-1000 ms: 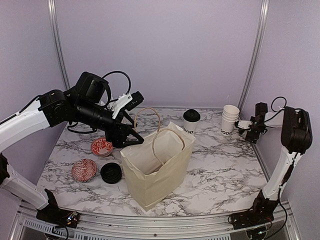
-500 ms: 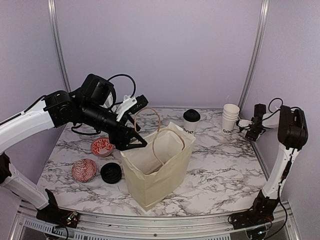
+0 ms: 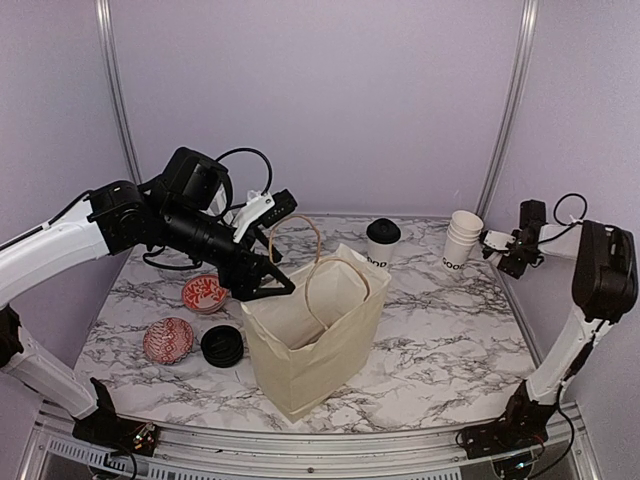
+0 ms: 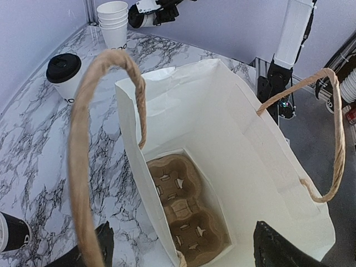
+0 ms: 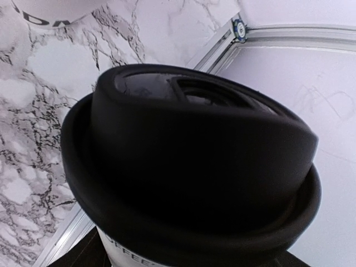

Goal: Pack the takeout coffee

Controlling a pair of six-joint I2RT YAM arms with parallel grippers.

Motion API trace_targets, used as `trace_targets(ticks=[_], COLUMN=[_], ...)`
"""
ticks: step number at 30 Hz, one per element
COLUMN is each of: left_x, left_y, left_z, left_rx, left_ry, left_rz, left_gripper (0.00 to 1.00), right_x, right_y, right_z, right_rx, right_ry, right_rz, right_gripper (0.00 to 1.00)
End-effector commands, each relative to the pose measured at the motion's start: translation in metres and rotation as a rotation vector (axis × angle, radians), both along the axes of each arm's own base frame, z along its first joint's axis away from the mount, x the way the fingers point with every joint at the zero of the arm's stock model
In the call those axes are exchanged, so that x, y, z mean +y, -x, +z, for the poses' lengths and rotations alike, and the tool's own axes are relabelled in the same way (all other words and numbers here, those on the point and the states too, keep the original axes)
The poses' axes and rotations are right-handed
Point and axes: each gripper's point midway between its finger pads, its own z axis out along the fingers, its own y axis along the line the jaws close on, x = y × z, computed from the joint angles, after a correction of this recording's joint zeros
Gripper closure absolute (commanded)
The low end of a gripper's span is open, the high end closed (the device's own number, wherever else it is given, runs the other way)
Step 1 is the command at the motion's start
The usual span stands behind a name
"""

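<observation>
One takeout coffee cup (image 3: 382, 241) with a black lid stands behind the cream paper bag (image 3: 315, 335); it also shows in the left wrist view (image 4: 64, 72). My right gripper (image 3: 503, 245) is at the far right edge, shut on a second lidded coffee cup (image 5: 189, 167) that fills its wrist view. My left gripper (image 3: 268, 284) is open at the bag's left top edge. Its fingers (image 4: 101, 245) straddle the bag's left wall. A brown cup carrier (image 4: 186, 214) lies in the bag's bottom.
A stack of lidless white cups (image 3: 461, 240) stands just left of the right gripper. Two red-patterned bowls (image 3: 204, 294) (image 3: 168, 340) and a black lid (image 3: 222, 345) sit left of the bag. The bag's paper handles (image 4: 83, 144) stand upright.
My left gripper barely moved at the bag's top edge, then held still. My right gripper moved up and to the right with its cup.
</observation>
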Motion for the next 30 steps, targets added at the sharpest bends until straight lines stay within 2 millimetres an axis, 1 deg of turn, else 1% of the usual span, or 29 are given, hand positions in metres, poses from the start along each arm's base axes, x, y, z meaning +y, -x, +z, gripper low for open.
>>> trace_targets(ticks=[1,4,6,8,11,12,13,16,18,19,21,23,26,30], left_x=[-0.007,-0.01,-0.013,-0.016,-0.02,-0.021,-0.022,-0.025,-0.025,-0.025,-0.026,-0.026,-0.024,-0.025], left_y=[0.002,0.002,0.003,0.002,0.001,0.001,0.001,-0.002,-0.003,-0.003,-0.001,0.002,0.005,0.008], left_z=[0.015,0.017,0.023,0.032,0.052,0.058,0.063,0.076,0.082,0.086,0.095,0.103,0.113,0.114], left_rx=[-0.029,-0.032,-0.043,-0.068,-0.117,-0.128,-0.139,-0.164,-0.169,-0.17,-0.167,-0.164,-0.162,-0.157], left_ry=[0.042,0.054,0.071,0.087,0.128,0.141,0.154,0.177,0.188,0.195,0.213,0.232,0.251,0.254], left_rz=[-0.031,-0.037,-0.047,-0.043,-0.036,-0.037,-0.037,-0.024,-0.011,-0.007,0.0,0.003,0.02,0.037], left_gripper=[0.12,0.12,0.12,0.12,0.12,0.11,0.11,0.1,0.1,0.1,0.1,0.1,0.1,0.1], right_x=[0.018,0.036,0.054,0.078,0.12,0.14,0.155,0.185,0.201,0.208,0.222,0.233,0.238,0.238], right_y=[0.026,0.043,0.055,0.068,0.09,0.098,0.105,0.114,0.116,0.117,0.118,0.119,0.119,0.117], right_z=[0.022,0.029,0.037,0.046,0.063,0.072,0.079,0.097,0.1,0.098,0.087,0.072,0.05,0.026], right_rx=[-0.024,-0.021,-0.014,-0.009,-0.013,-0.022,-0.032,-0.087,-0.102,-0.104,-0.089,-0.073,-0.059,-0.032], right_ry=[-0.119,-0.214,-0.304,-0.406,-0.569,-0.656,-0.715,-0.86,-0.932,-0.955,-0.98,-0.993,-1.0,-0.997], right_rz=[-0.026,-0.017,0.006,0.072,0.211,0.288,0.345,0.456,0.506,0.527,0.565,0.588,0.603,0.606], right_gripper=[0.27,0.27,0.27,0.27,0.26,0.26,0.26,0.25,0.25,0.25,0.25,0.25,0.25,0.25])
